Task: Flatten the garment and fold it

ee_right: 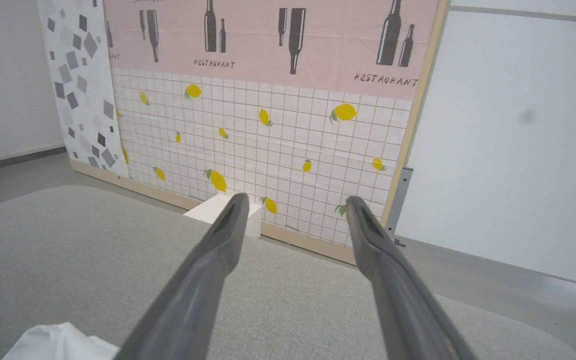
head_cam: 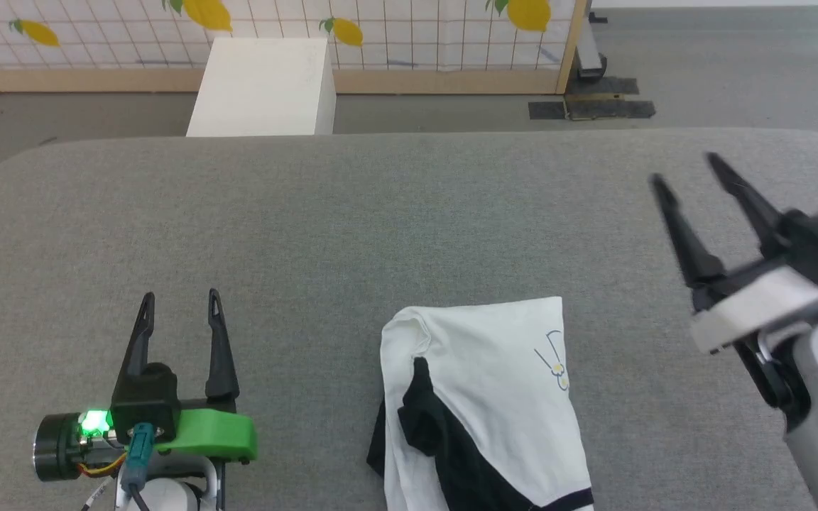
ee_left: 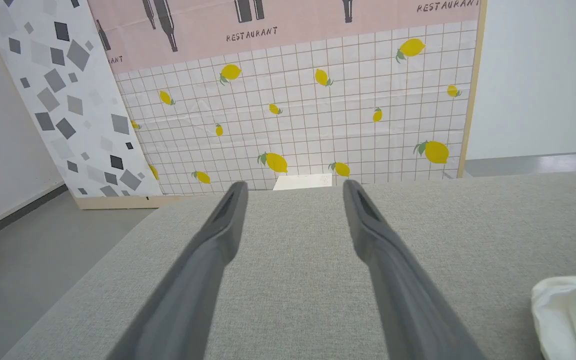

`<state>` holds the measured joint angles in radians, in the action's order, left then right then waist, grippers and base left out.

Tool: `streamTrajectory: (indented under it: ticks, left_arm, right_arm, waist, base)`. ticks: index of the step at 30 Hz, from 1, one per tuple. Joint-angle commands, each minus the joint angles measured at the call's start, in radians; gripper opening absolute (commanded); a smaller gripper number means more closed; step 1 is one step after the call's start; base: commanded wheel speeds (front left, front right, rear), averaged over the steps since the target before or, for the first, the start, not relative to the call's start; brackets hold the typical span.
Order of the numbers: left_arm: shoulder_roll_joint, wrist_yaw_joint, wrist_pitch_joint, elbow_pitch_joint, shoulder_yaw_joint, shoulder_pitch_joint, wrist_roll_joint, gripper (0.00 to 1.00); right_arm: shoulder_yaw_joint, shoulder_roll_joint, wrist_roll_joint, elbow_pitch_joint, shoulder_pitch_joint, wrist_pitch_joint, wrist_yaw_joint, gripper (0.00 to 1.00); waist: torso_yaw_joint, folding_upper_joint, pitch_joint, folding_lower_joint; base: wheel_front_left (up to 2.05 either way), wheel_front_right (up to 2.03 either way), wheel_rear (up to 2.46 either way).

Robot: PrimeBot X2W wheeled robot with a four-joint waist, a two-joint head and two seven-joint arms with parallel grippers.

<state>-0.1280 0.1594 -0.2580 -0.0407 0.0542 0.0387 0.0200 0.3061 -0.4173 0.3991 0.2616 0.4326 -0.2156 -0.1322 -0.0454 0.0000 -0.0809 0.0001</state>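
Garment (head_cam: 480, 397) is held by neither gripper.

Left gripper (head_cam: 181, 295): fingers spread wide with nothing between them, raised over the desk (head_cam: 352, 213) at near left, well apart from the cloth.

Right gripper (head_cam: 685, 169): fingers also spread and empty, raised off to the right of the garment, tips pointing toward the far edge.

The garment lies between the two arms at the near side of the desk and runs off the bottom of the head view. It is doubled over, white body uppermost. One black sleeve is bunched across it, a dark strip peeks out along its left side, and there is a small print by the right fold.

Judgement: a fold is laid down and both arms stand clear so as not to drag it. The bunched sleeve looks untidy and may want smoothing.

Room: bare grey desk ahead and on both sides, with rounded far corners. A white box (head_cam: 263, 85) and a lemon-print panel (head_cam: 416, 35) stand beyond the far edge, off the surface.
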Motion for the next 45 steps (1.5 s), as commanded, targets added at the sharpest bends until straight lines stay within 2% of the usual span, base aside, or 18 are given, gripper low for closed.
streamTrajectory:
  ticks: [1, 4, 8, 12, 15, 18, 20, 23, 26, 31, 35, 39, 45]
  left_arm:
    - [0.0, 0.001, -0.004, 0.011, -0.001, -0.016, 0.0, 1.0]
    - [0.007, 0.004, -0.004, 0.026, 0.001, -0.028, -0.002, 1.0]
    - [0.011, 0.001, -0.004, 0.039, 0.002, -0.039, -0.002, 1.0]
    - [0.012, -0.003, -0.004, 0.046, 0.003, -0.045, -0.004, 1.0]
    - [0.011, -0.004, -0.004, 0.048, 0.004, -0.048, -0.006, 1.0]
    - [0.01, -0.006, -0.004, 0.043, 0.005, -0.052, -0.007, 1.0]
    - [0.01, -0.007, -0.004, 0.04, 0.006, -0.055, -0.008, 1.0]
    - [0.011, -0.01, -0.004, 0.034, 0.011, -0.057, -0.008, 1.0]
    - [0.013, -0.012, -0.004, 0.029, 0.013, -0.06, -0.007, 1.0]
    - [0.018, -0.012, -0.004, 0.027, 0.014, -0.061, -0.004, 1.0]
    - [0.023, -0.012, -0.004, 0.026, 0.015, -0.052, -0.002, 1.0]
    - [0.029, -0.008, -0.004, 0.027, 0.012, -0.039, 0.0, 1.0]
    - [0.036, -0.013, -0.004, 0.023, 0.021, 0.001, -0.003, 1.0]
  right_arm:
    - [-0.059, 0.036, -0.027, -0.02, -0.049, -0.018, 0.002, 1.0]
    - [-0.21, 0.115, -0.094, -0.078, -0.154, -0.039, 0.002, 1.0]
    - [-0.33, 0.228, -0.161, -0.179, -0.282, -0.045, 0.002, 1.0]
    - [-0.38, 0.305, -0.195, -0.269, -0.375, -0.046, 0.002, 1.0]
    - [-0.366, 0.303, -0.209, -0.304, -0.378, -0.046, 0.002, 1.0]
    - [-0.317, 0.245, -0.199, -0.315, -0.314, -0.033, 0.002, 1.0]
    - [-0.275, 0.201, -0.177, -0.312, -0.255, 0.032, 0.002, 1.0]
    - [-0.185, 0.123, -0.124, -0.3, -0.174, 0.18, 0.002, 1.0]
    - [-0.054, 0.034, -0.023, -0.272, -0.108, 0.398, 0.002, 1.0]
    - [0.157, -0.093, 0.158, -0.22, -0.045, 0.701, 0.002, 1.0]
    - [0.292, -0.153, 0.28, -0.178, -0.018, 0.86, 0.002, 1.0]
    - [0.381, -0.137, 0.329, -0.099, 0.023, 0.9, 0.002, 1.0]
    - [0.459, -0.037, 0.334, 0.089, 0.076, 0.847, 0.002, 1.0]
  waist:
    - [0.005, 0.0, 0.008, -0.0001]
    - [0.006, 0.0, 0.013, -0.0001]
    - [0.006, 0.0, 0.02, -0.0001]
    - [0.001, 0.0, 0.027, -0.0001]
    - [0.002, 0.0, 0.03, -0.0001]
    - [0.003, 0.0, 0.036, -0.0001]
    - [0.003, 0.0, 0.04, -0.0001]
    - [-0.002, 0.0, 0.047, -0.0001]
    - [-0.01, 0.0, 0.051, -0.0001]
    - [-0.022, 0.0, 0.045, -0.0001]
    - [-0.034, 0.0, 0.026, -0.0001]
    - [-0.037, 0.0, -0.008, -0.0001]
    - [-0.055, 0.0, -0.062, -0.0001]
  base:
    - [0.0, 0.0, 0.0]
    - [0.0, 0.0, 0.0]
    - [0.0, 0.0, 0.0]
    - [0.0, 0.0, 0.0]
    - [0.0, 0.0, 0.0]
    - [0.0, 0.0, 0.0]
    - [0.0, 0.0, 0.0]
    - [0.0, 0.0, 0.0]
    - [0.0, 0.0, 0.0]
    - [0.0, 0.0, 0.0]
    - [0.0, 0.0, 0.0]
    - [0.0, 0.0, 0.0]
    - [0.0, 0.0, 0.0]
